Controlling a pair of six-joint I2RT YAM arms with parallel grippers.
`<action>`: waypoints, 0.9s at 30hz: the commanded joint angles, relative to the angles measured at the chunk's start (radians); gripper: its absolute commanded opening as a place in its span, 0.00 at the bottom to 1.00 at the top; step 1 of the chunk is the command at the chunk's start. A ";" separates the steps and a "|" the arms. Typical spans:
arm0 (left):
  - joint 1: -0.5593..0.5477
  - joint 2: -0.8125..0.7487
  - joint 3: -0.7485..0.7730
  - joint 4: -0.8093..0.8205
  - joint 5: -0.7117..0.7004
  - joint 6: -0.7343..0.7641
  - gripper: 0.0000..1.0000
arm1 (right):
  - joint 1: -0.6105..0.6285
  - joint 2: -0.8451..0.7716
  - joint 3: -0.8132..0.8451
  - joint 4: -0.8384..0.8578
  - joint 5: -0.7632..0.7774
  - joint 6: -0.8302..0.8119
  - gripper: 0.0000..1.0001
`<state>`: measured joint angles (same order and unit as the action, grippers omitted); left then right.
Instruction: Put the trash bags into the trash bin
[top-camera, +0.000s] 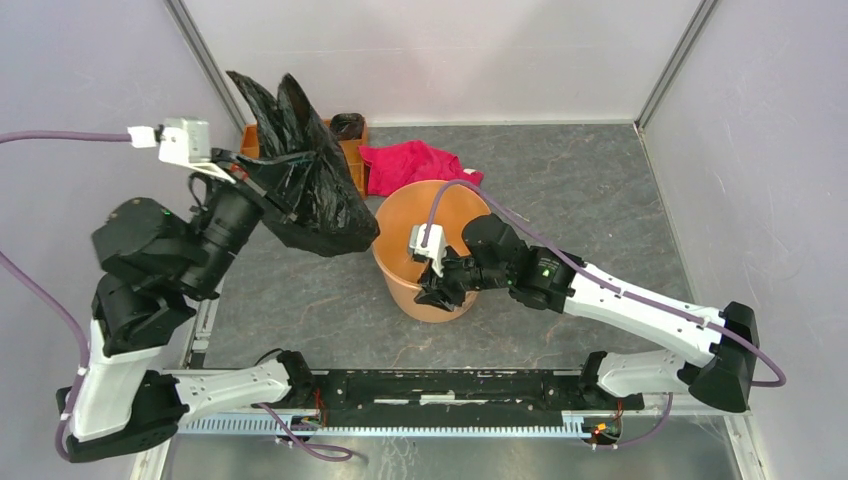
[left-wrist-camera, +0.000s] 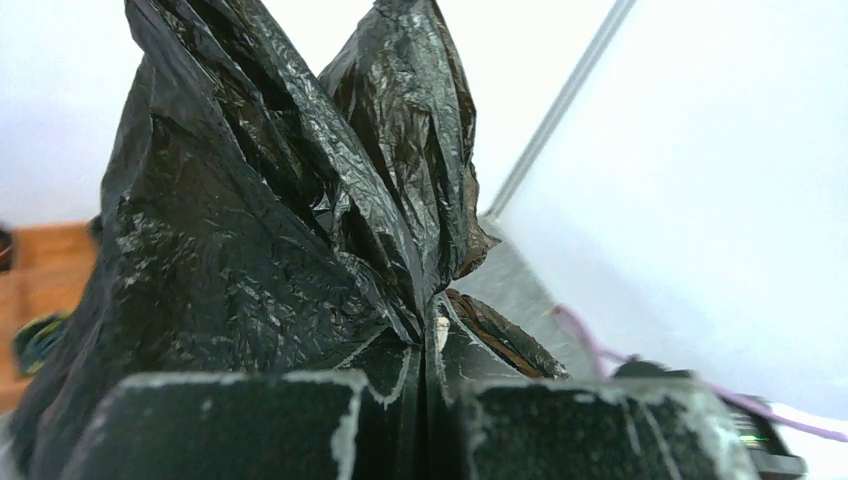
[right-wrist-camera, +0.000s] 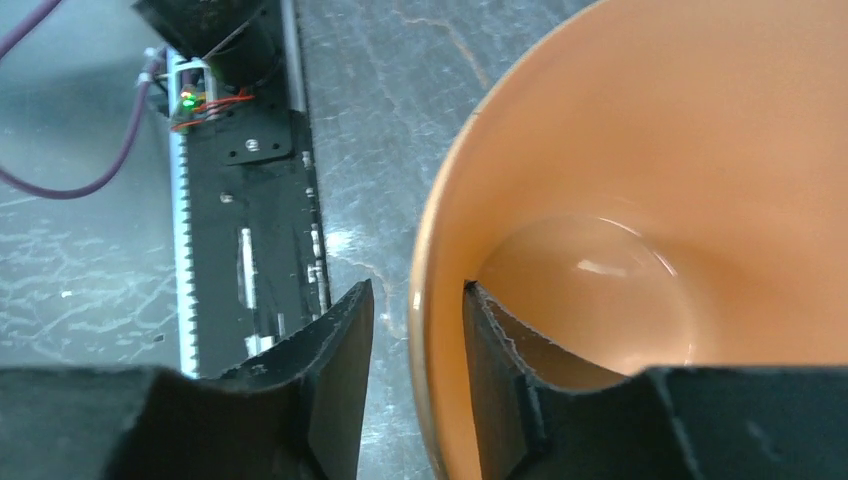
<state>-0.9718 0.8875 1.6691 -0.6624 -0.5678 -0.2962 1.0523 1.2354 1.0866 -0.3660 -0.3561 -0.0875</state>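
Note:
My left gripper (top-camera: 262, 190) is shut on a wrinkled glossy black trash bag (top-camera: 320, 195) and holds it up in the air, left of the trash bin. In the left wrist view the bag (left-wrist-camera: 260, 230) covers the left and middle of the frame, pinched between the closed jaws of the gripper (left-wrist-camera: 430, 345). The light-orange trash bin (top-camera: 420, 210) stands upright mid-table; its inside (right-wrist-camera: 620, 130) is bare. My right gripper (top-camera: 437, 290) straddles the bin's near rim. In the right wrist view the gripper (right-wrist-camera: 418, 290) has one finger against the inner wall and the other outside, with a small gap to the rim.
A red-pink cloth (top-camera: 410, 163) lies behind the bin. A flat orange compartment tray (top-camera: 352, 155) sits at the back left, partly hidden by the bag, with a small black crumpled item (top-camera: 347, 124) in it. A black rail (top-camera: 450, 385) runs along the near edge. Enclosure walls surround the table.

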 joint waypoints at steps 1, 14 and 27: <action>0.003 0.029 0.113 0.156 0.254 0.066 0.02 | 0.006 -0.025 0.002 0.083 0.145 0.062 0.53; 0.002 0.161 0.132 0.453 0.702 -0.033 0.02 | 0.006 -0.411 -0.131 0.189 0.557 0.063 0.91; 0.002 0.254 0.005 0.567 0.600 -0.130 0.02 | 0.006 -0.773 -0.277 0.236 0.927 0.024 0.98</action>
<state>-0.9707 1.1168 1.6592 -0.1978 0.0868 -0.3733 1.0538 0.4820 0.8368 -0.1711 0.4496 -0.0414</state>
